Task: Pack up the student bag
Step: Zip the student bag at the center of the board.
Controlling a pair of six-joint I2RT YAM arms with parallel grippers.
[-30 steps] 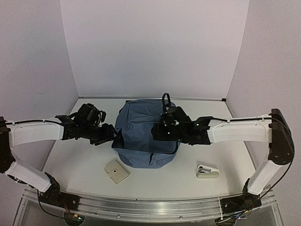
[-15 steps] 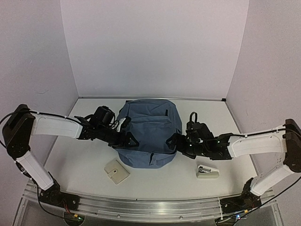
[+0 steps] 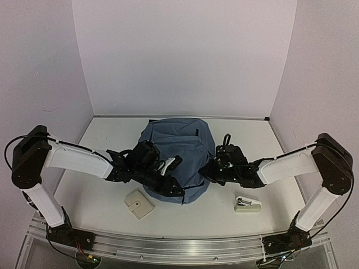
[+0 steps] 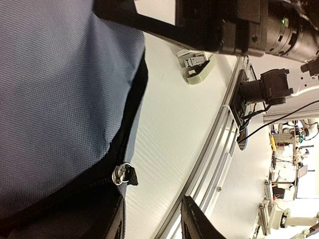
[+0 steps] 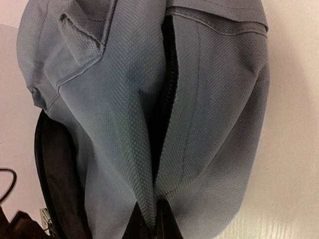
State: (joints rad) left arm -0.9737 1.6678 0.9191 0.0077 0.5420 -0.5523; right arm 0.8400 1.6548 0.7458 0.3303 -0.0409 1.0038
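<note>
The student bag (image 3: 176, 147), slate-blue with black trim, sits in the middle of the table. My right gripper (image 3: 205, 172) is at its right side. In the right wrist view that gripper (image 5: 154, 221) is shut on a pinched fold of the bag's blue fabric (image 5: 139, 124), beside a dark open slit. My left gripper (image 3: 171, 188) is low at the bag's front edge. In the left wrist view it (image 4: 152, 209) stands open over bare table, with one finger against the black trim. A silver zip pull (image 4: 123, 174) lies just ahead of that finger.
A white stapler (image 3: 247, 204) lies on the table at the front right and shows again (image 4: 197, 67) in the left wrist view. A beige flat case (image 3: 138, 204) lies in front of the bag on the left. The metal rail (image 3: 179, 244) runs along the near edge.
My right gripper has closed on the bag's right-side fabric. My left gripper has slid right along the bag's front edge and narrowed. The bag's cloth has bunched between them.
</note>
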